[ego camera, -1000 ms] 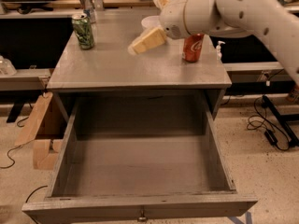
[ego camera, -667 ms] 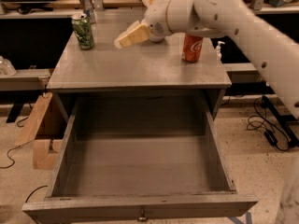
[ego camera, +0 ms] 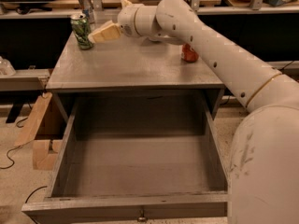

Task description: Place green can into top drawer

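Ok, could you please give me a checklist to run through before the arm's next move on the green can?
1. Top drawer pulled open: ok.
2. Green can upright at the tabletop's back left corner: ok.
3. Hand level with the can, just to its right in the image: ok.
4. Hand touching the can: cannot tell.
5. Slim silver can close behind the green can, might get knocked: not ok.
6. Red can away from the hand: ok.

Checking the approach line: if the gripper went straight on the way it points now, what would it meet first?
Most likely the green can. The gripper is above the tabletop, near its far corner, pointing toward the can with its tip just beside it. Depth is unclear, so it may pass slightly in front.
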